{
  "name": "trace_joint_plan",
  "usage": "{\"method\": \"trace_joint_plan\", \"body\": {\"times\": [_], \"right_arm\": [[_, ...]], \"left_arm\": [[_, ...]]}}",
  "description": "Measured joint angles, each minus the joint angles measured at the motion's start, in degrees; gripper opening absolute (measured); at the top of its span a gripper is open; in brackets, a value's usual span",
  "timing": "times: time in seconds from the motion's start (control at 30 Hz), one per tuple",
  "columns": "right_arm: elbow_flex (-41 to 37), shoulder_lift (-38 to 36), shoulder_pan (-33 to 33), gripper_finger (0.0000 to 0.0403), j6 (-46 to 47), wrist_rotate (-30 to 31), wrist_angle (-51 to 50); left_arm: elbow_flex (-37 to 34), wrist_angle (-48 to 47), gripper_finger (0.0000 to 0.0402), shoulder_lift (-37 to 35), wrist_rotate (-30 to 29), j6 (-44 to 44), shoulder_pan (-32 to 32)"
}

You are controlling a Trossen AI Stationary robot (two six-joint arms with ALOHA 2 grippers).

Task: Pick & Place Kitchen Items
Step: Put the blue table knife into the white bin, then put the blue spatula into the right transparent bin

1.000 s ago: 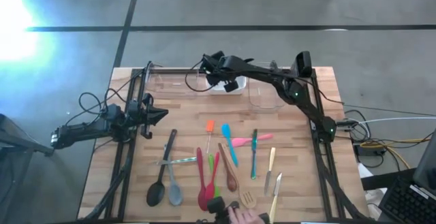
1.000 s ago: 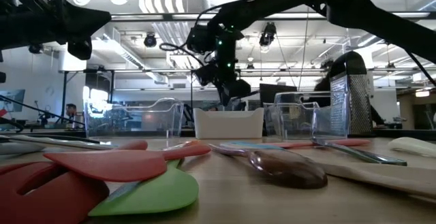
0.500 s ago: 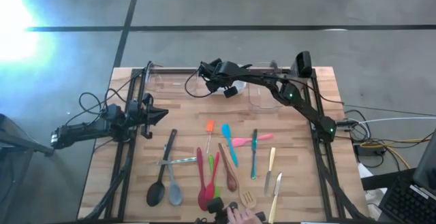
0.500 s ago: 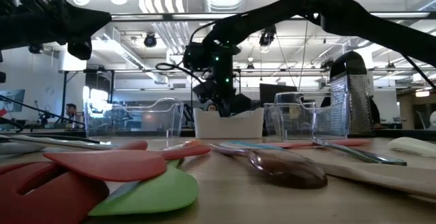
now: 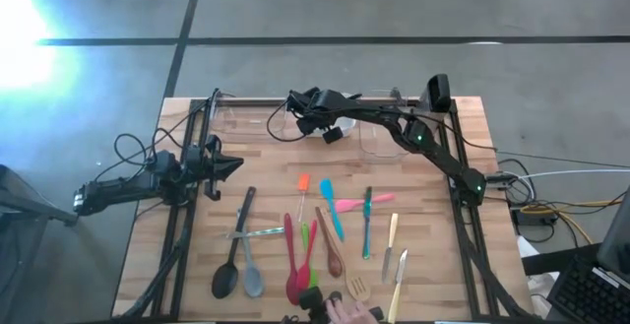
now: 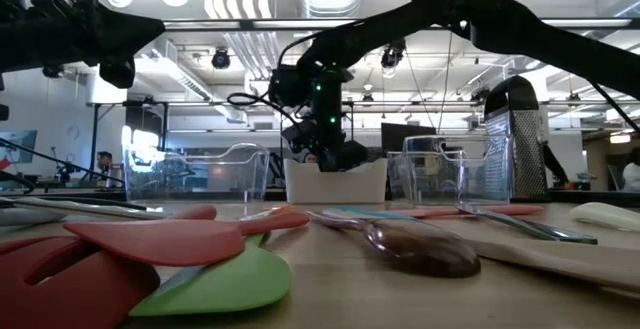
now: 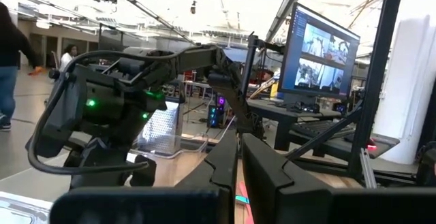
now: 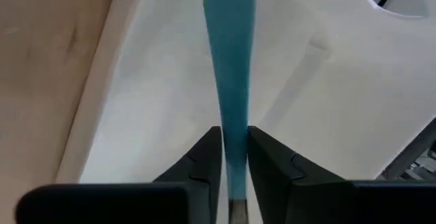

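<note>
The right pincer [image 5: 330, 132] hangs over the white tub [image 6: 335, 180] at the far side of the tabletop [image 5: 266, 181], and a blue spatula [image 8: 230, 54] runs out between its two fingers [image 8: 197, 169]. The spatula is slim, with a narrow teal handle that widens toward its far end, and it points down into the tub's white interior. The fingers stand close on either side of the handle; whether they grip it or have just let go cannot be told.

On the near half of the tabletop lies a spread of utensils [image 5: 315, 235]: two dark-to-grey spoons [image 5: 236, 265] on the left, red ones [image 5: 295, 265] beside them, a wooden spoon [image 5: 331, 248], an orange spatula [image 5: 302, 191], another blue one [image 5: 331, 209], a pink one [image 5: 359, 203], a green-handled one [image 5: 366, 224], and cream-handled cutlery [image 5: 394, 255] on the right. Two clear tubs [image 6: 195, 174] flank the white one.

The left pincer [image 5: 234, 165] waits at the left edge, clenched and empty.
</note>
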Motion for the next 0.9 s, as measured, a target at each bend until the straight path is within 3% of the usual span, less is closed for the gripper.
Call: {"method": "trace_joint_plan", "body": {"times": [0.2, 0.5, 0.9], "right_arm": [[0.2, -0.3, 0.1, 0.0105, 1.0, 0.1, 0.3], [0.3, -5.5, 1.7, 0.0122, 5.8, 1.8, -1.5], [0.3, -17.5, 5.8, 0.0105, 24.1, -0.7, -15.2]], "left_arm": [[0.0, -0.1, 0.0026, 0.0, 0.0, 0.0, 0.0], [0.0, -0.3, 0.0026, 0.0, 0.0, 0.1, 0.0], [0.0, -1.2, 0.0026, 0.0, 0.0, 0.0, 0.0]]}}
